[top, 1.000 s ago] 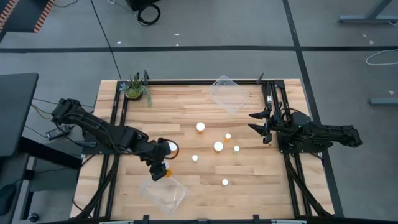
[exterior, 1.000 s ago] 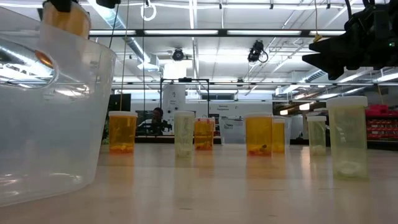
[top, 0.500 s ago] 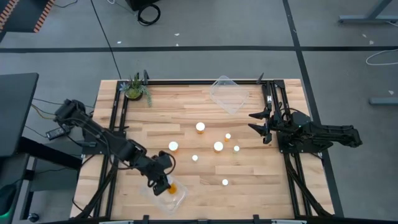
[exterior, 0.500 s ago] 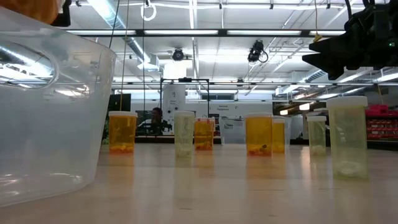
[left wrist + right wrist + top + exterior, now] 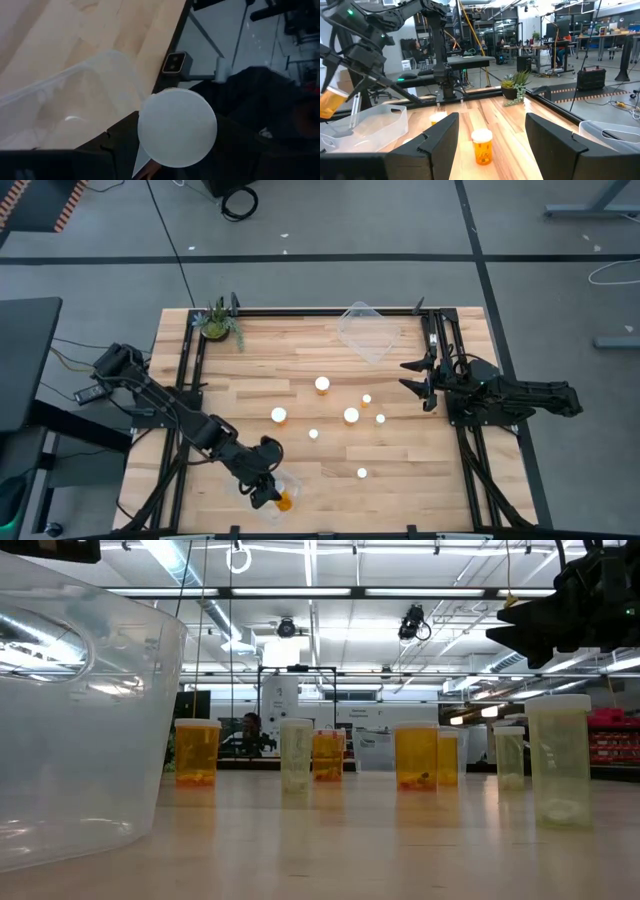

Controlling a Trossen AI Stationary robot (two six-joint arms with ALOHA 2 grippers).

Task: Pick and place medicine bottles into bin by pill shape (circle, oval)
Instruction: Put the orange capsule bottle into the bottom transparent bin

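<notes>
My left gripper (image 5: 268, 496) is shut on a medicine bottle (image 5: 284, 501) with an orange body and a white cap (image 5: 177, 127). It holds the bottle over the clear bin (image 5: 70, 720) at the table's near left. The right wrist view shows this bottle (image 5: 329, 102) tilted above that bin (image 5: 365, 125). Several more medicine bottles stand upright on their bases mid-table, among them a wide one (image 5: 322, 384) and a narrow one (image 5: 362, 473). My right gripper (image 5: 415, 380) waits open at the table's right side. My left gripper pinches the bottle's orange body (image 5: 284, 501) between its two fingers. The fingers slant down over the near-left bin. The white cap, turned toward the wrist camera, hides the exact place of contact. The bottle is tilted and lifted clear above the bin.
A second clear bin (image 5: 368, 330) lies at the table's far edge, right of centre. A small green potted plant (image 5: 217, 323) stands at the far left corner. A black frame rail (image 5: 190, 370) runs along the table's left side.
My left gripper has carried the bottle from mid-table toward the near edge and now stands over the near-left bin. It has tipped and rolled on the way, still shut on the bottle. In the low view the bottle has left the top of the picture.
</notes>
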